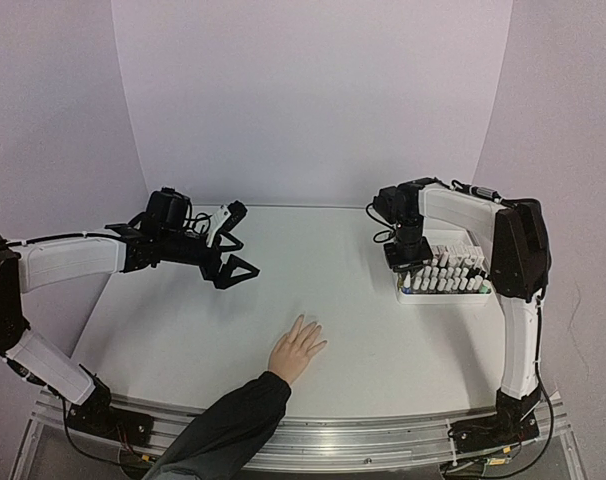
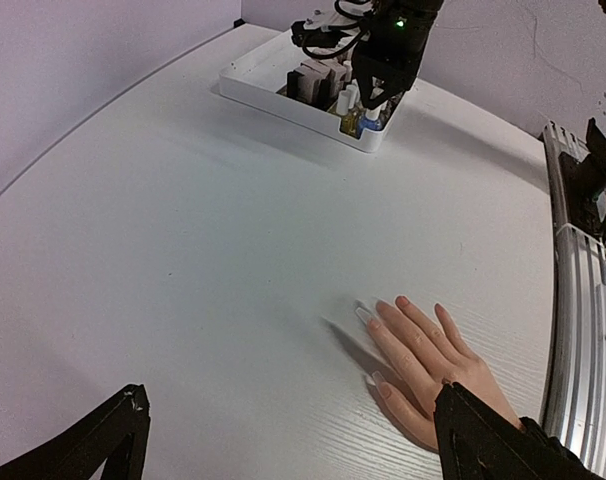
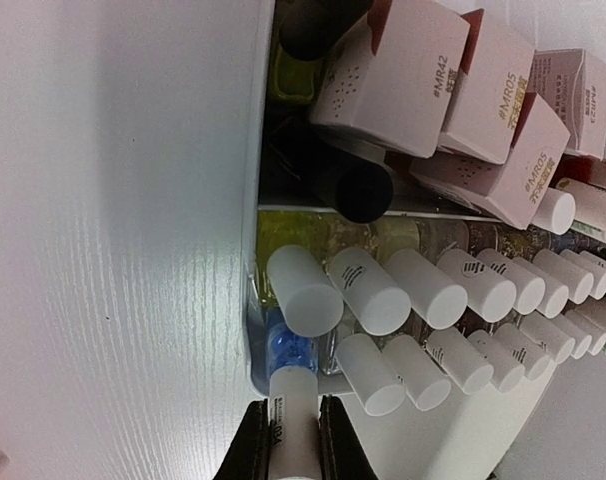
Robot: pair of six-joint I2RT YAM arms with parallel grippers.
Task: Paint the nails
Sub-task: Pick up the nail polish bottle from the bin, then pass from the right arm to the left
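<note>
Top external view: the hand lies flat on the bench near its front edge, well apart from the tray; the nails appear bare, so painting is judged not yet begun. Right gripper is closed on the white cap of a blue polish bottle in the tray corner; left gripper is spread wide, empty. Cartons read #MR42 and #MR05; cap print is illegible.
</note>
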